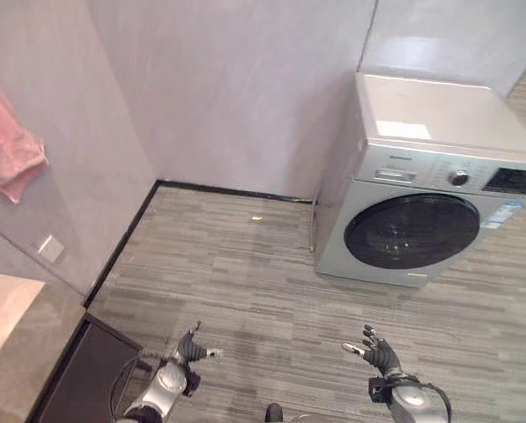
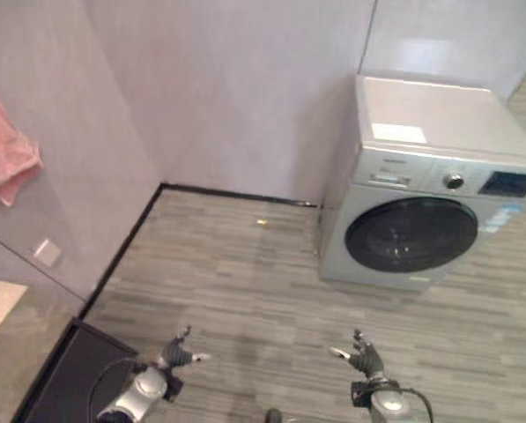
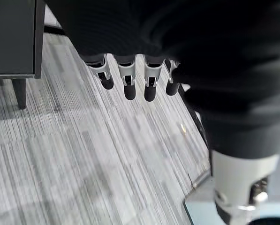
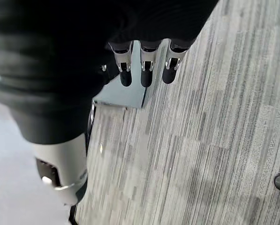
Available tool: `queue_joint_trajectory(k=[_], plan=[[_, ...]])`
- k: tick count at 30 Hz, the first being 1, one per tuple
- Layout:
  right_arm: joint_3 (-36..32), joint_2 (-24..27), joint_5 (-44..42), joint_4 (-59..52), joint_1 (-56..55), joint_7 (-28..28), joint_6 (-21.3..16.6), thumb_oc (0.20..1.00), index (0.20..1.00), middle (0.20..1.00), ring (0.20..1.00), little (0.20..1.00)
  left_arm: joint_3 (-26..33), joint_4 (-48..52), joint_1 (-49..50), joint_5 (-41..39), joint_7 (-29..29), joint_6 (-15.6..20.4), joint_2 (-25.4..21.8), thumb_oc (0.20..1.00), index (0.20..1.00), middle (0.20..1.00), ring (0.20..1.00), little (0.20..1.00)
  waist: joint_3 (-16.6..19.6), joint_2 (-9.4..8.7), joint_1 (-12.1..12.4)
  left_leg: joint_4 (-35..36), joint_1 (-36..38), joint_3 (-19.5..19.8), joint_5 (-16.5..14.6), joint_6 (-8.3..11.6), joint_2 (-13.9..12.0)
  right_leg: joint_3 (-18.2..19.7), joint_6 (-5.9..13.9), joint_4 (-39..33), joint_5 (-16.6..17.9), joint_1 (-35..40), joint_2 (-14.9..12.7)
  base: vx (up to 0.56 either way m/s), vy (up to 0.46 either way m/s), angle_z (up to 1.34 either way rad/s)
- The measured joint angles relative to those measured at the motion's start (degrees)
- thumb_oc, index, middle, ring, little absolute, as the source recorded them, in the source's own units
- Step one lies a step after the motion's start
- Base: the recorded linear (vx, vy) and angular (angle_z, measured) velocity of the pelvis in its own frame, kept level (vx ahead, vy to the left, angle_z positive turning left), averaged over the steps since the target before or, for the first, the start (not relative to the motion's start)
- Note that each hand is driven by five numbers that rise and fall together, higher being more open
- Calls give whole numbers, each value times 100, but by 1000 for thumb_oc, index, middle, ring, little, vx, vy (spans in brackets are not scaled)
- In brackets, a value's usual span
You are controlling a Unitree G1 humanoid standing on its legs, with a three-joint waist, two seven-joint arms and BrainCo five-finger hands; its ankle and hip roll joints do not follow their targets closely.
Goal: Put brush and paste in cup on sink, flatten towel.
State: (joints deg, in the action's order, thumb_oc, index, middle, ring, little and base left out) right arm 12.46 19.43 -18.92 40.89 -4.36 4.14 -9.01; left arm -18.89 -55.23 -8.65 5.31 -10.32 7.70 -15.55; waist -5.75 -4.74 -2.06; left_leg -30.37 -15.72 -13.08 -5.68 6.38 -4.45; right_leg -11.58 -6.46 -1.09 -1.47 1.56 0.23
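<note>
A pink towel (image 1: 7, 160) hangs bunched on the left wall, high up and far from both hands. Below it, a pale counter top (image 1: 0, 310) meets the picture's left edge. My left hand (image 1: 190, 349) hovers low over the grey plank floor, open, with straight fingers (image 3: 129, 85) and nothing in it. My right hand (image 1: 379, 354) hangs at the same height to the right, also open and holding nothing, its fingers (image 4: 147, 75) stretched over the floor.
A silver front-loading washing machine (image 1: 421, 198) stands against the back wall on the right. A dark low cabinet (image 1: 86, 377) sits at the lower left beside my left hand. A wall socket (image 1: 51, 249) is on the left wall.
</note>
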Motion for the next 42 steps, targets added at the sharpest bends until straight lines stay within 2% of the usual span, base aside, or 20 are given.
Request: queue_joint_trajectory(k=[4, 9, 10, 11, 14, 16, 17, 18, 20, 22, 23, 26, 27, 29, 32, 34, 36, 38, 40, 42], plan=[[51, 69, 142, 100, 102, -7, 11, 1000, 1000, 1000, 1000, 1000, 49, 18, 210, -33, 5, 11, -26, 1000, 1000, 1000, 1000, 1000, -157, 428, 292, 2610, -325, -6, 662, -77, -7, 263, 439, -392, -295, 577, 365, 528, 105, -29], [48, 94, 181, 228, 64, -69, 19, 1000, 1000, 1000, 1000, 1000, -57, 511, 681, 269, 19, -40, -319, 1000, 1000, 1000, 1000, 1000, -164, 364, 481, 2694, -22, -39, 1139, -521, 208, 774, 633, -176, -745, 1155, 311, 453, 223, -62], [-2, 76, 156, 186, -29, -76, 26, 1000, 1000, 1000, 1000, 1000, -101, 809, 782, 441, 23, -26, -465, 1000, 1000, 1000, 1000, 1000, -125, 426, 486, 2853, 247, -54, 1454, -947, 213, 826, 842, 263, -1042, 1134, 302, 448, 344, -51], [-6, -14, 120, 165, -79, -94, 28, 1000, 1000, 1000, 1000, 1000, -86, 951, 805, 504, 46, -34, -566, 1000, 1000, 1000, 1000, 1000, -167, 301, 461, 2859, 373, -146, 1367, -1043, 318, 803, 937, 653, -1172, 1055, 171, 604, 482, -49], [-193, -197, -114, -150, -515, -221, 42, 1000, 1000, 1000, 1000, 1000, 11, 1586, 989, 591, 141, -9, -675, 1000, 1000, 1000, 1000, 1000, -146, 217, 429, 2949, 878, -308, 975, -1221, 479, 759, 1147, 3633, -1172, -136, -196, 286, 270, -18], [-199, -190, -111, -348, -788, -312, 47, 1000, 1000, 1000, 1000, 1000, 9, 1713, 901, 596, 214, -2, -675, 1000, 1000, 1000, 1000, 1000, -60, 100, 385, 2882, 1229, -158, 532, -1516, 1000, 650, 1256, 5195, -960, -911, -899, 489, 274, 30], [-199, -192, -112, -354, -695, -319, 58, 1000, 1000, 1000, 1000, 1000, -1, 1745, 795, 596, 213, -12, -676, 1000, 1000, 1000, 1000, 1000, -117, 163, 368, 2875, 1333, -81, 399, -1565, 1049, 689, 1282, 5421, -988, -1194, -877, 578, 236, 46], [-200, -202, -111, -436, -625, -319, 78, 1000, 1000, 1000, 1000, 1000, -14, 1750, 723, 596, 217, -23, -662, 1000, 1000, 1000, 1000, 1000, -225, 342, 297, 2876, 1420, 97, 339, -1596, 993, 866, 1293, 5460, -1100, -1430, -549, 417, 139, 52], [-223, -222, -176, -696, -628, -400, 56, 1000, 1000, 1000, 1000, 1000, 9, 1676, 570, 594, 233, 33, -660, 1000, 1000, 1000, 1000, 1000, -399, 656, 84, 3051, 1672, 557, 334, -1510, 872, 1038, 1156, 4453, -1289, -2023, 204, 482, 62, 103], [-222, -226, -283, -672, -663, -458, 48, 1000, 1000, 1000, 1000, 1000, 191, 1616, 586, 582, 211, 26, -692, 1000, 1000, 1000, 1000, 1000, -380, 536, 107, 3133, 1924, 895, 147, -1162, 1067, 851, 1112, 3459, -1140, -2586, 200, 509, -13, 89], [-226, -231, -286, -631, -689, -457, 41, 1000, 1000, 1000, 1000, 1000, 283, 1580, 591, 579, 204, 9, -674, 1000, 1000, 1000, 1000, 1000, -376, 521, -2, 3075, 2001, 1014, 100, -1187, 1066, 1005, 1143, 2769, -968, -2605, 245, 510, -37, 131], [-208, -271, -380, -580, -1006, -451, 40, 1000, 1000, 1000, 1000, 1000, 113, 1034, 530, 587, 224, -24, -612, 1000, 1000, 1000, 1000, 1000, -298, 432, -292, 2910, 2466, 2078, -296, -880, 1091, 2248, 1272, 814, 4, -2379, 430, 452, -110, 186], [-202, -300, -384, -580, -1125, -467, 51, 1000, 1000, 1000, 1000, 1000, 101, 1043, 561, 582, 206, -23, -630, 1000, 1000, 1000, 1000, 1000, -265, 359, -319, 2947, 2664, 2058, -372, -834, 1059, 2187, 1192, 1029, 119, -2332, 414, 324, -143, 232], [-232, -307, -385, -427, -1353, -498, 53, 1000, 1000, 1000, 1000, 1000, 14, 1102, 855, 582, 197, -29, -716, 1000, 1000, 1000, 1000, 1000, 53, 24, -262, 2791, 2979, 2025, -614, -678, 1183, 2194, 727, 1287, 978, -2088, 251, 263, -150, 123], [-380, -49, -392, -403, -1163, -556, 59, 1000, 1000, 1000, 1000, 1000, -70, 1095, 926, 584, 213, -36, -489, 1000, 1000, 1000, 1000, 1000, 144, 263, -222, 1009, 2064, 1774, -834, -280, 902, 1536, 510, 963, 875, -1775, 164, 110, -147, 107], [-395, 76, -405, -428, -1010, -533, 19, 1000, 1000, 1000, 1000, 1000, -93, 1081, 606, 578, 210, -41, -420, 1000, 1000, 1000, 1000, 1000, -31, 206, -209, -64, 1239, 562, -813, 49, 373, 882, 305, 703, 723, -1514, -12, 188, -116, 172], [-458, 90, -406, -394, -853, -504, 34, 1000, 1000, 1000, 1000, 1000, -173, 1299, 288, 577, 190, -3, -521, 1000, 1000, 1000, 1000, 1000, -141, 41, -230, 462, 837, -198, -793, 2, 80, 466, 311, 562, 555, -1340, -138, 252, 52, 152], [-580, 79, -452, -475, -569, -433, -57, 1000, 1000, 1000, 1000, 1000, -182, 1373, 294, 576, 171, -17, -644, 1000, 1000, 1000, 1000, 1000, -205, 45, -151, 1332, 644, -260, -716, -79, 77, 436, 345, 349, 426, -1193, -53, 209, 75, 31], [-609, 26, -497, -379, -468, -404, -73, 1000, 1000, 1000, 1000, 1000, -205, 1261, 153, 573, 167, -27, -671, 1000, 1000, 1000, 1000, 1000, -306, -32, -193, 2127, 565, -286, -256, -167, 45, 323, 646, 6, 292, -889, -69, 248, 152, 39], [-607, 55, -494, -292, -427, -407, -64, 1000, 1000, 1000, 1000, 1000, -229, 1235, 183, 558, 162, -18, -636, 1000, 1000, 1000, 1000, 1000, -351, 104, -171, 2612, 503, -256, 206, 49, -338, 49, 964, 56, -38, -755, -15, 364, 255, 12]])
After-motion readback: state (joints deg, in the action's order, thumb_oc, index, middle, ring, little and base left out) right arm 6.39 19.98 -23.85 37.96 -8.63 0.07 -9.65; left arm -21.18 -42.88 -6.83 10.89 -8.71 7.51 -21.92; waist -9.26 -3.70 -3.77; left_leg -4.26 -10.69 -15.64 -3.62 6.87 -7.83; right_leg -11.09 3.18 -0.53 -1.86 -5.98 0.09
